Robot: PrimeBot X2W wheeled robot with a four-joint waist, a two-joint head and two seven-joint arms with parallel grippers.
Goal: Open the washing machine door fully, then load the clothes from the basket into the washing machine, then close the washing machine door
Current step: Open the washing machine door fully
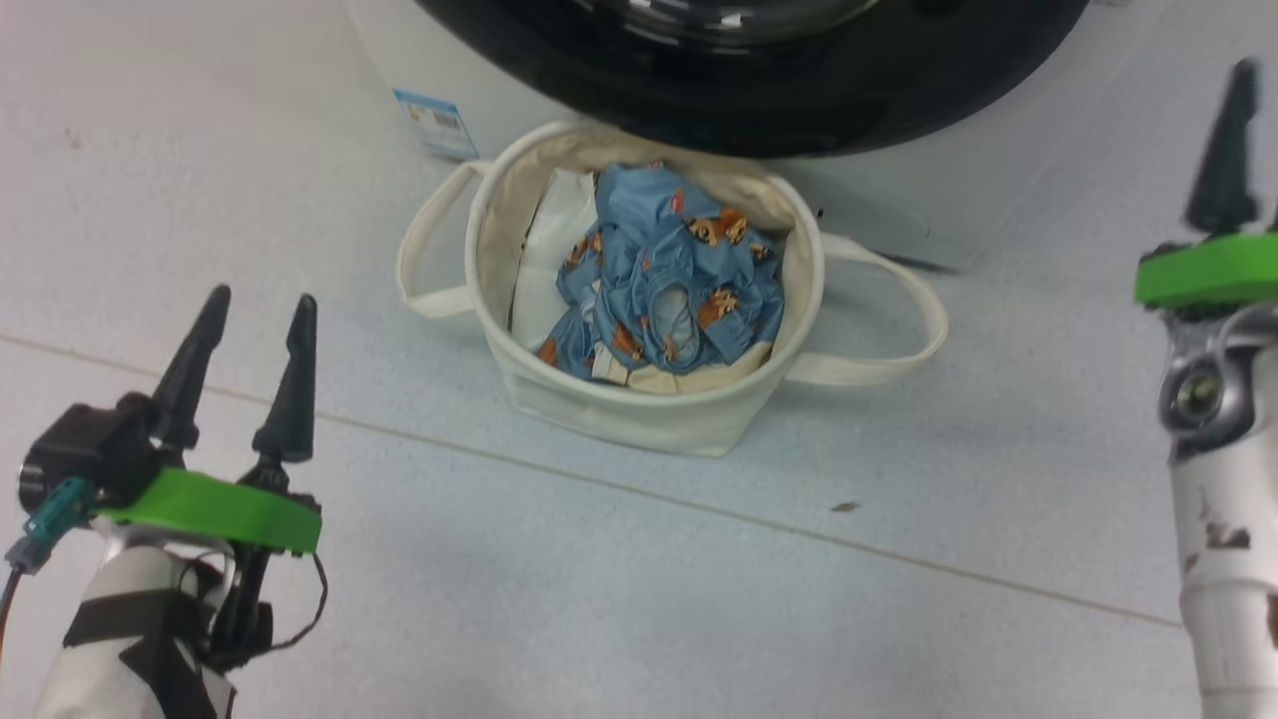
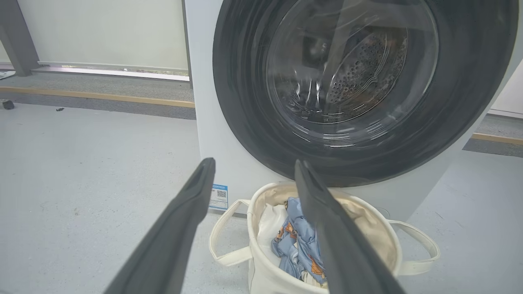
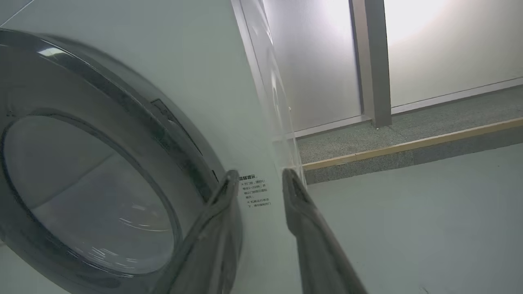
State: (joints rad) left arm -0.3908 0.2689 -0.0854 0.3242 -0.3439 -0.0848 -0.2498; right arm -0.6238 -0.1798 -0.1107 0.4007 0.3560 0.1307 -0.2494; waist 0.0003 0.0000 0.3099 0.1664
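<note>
Since the round glossy black glass door [image 3: 81,183] looks shut, right claw [image 3: 260,174], parted and empty at lower centre, could skid off its slick rim; left claw [image 1: 262,300] wide.

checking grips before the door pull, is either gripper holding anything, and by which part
Nothing held: left gripper and right gripper both have open, empty jaws.
</note>
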